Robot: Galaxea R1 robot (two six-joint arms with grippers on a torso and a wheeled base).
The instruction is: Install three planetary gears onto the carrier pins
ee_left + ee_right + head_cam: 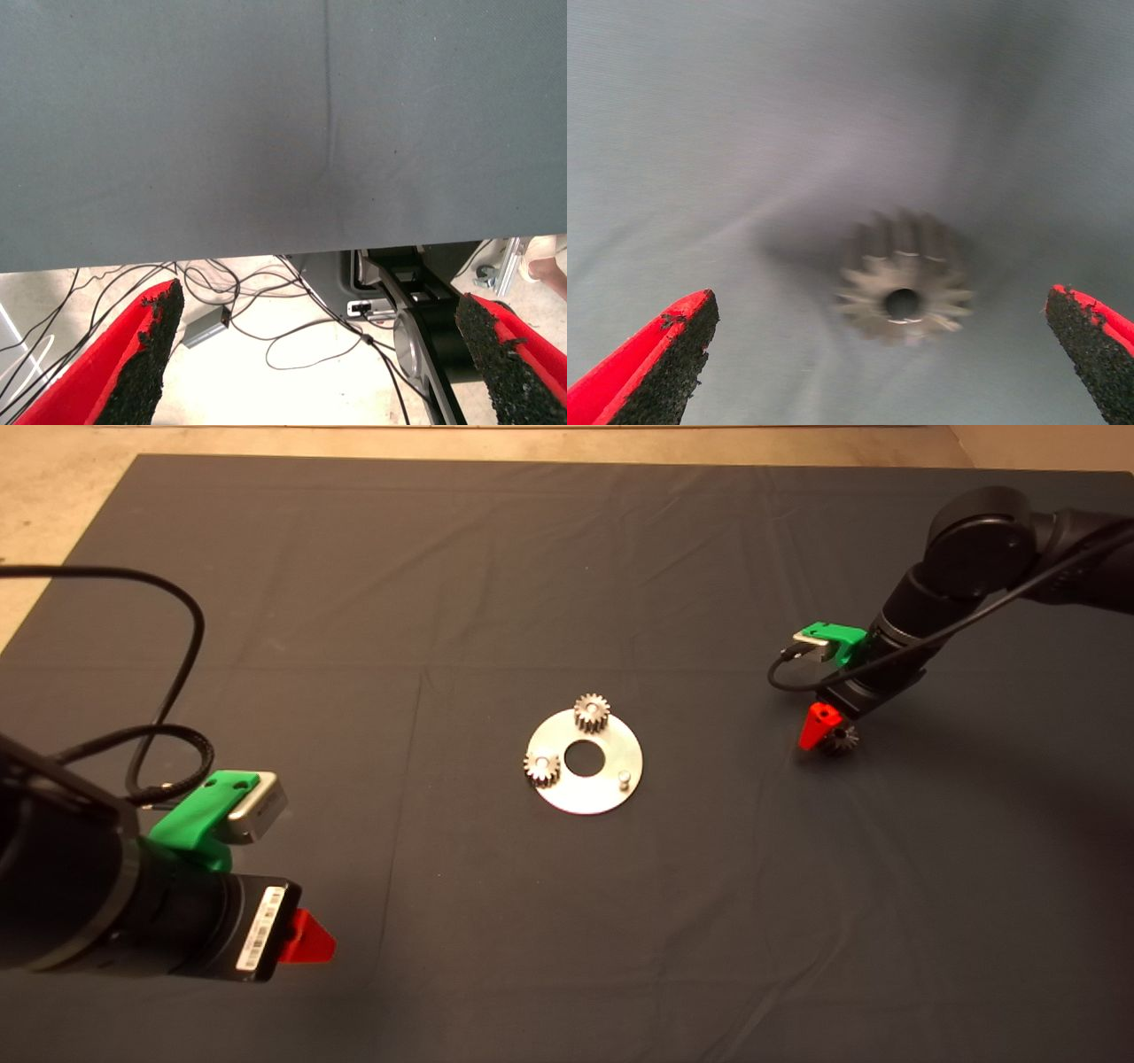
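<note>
A shiny round disc with a large centre hole lies mid-mat. Two planetary gears sit on its carrier pins: one at the far edge, one at the left. One carrier pin at the right stands bare. Another planetary gear lies on the mat at the right. My right gripper hovers just over it, open, fingers wide on either side and not touching. My left gripper waits open at the lower left.
The dark mat covers the table, with creases running across it. Past its near edge the left wrist view shows the floor with loose cables and a black stand. A cable loops over the left arm.
</note>
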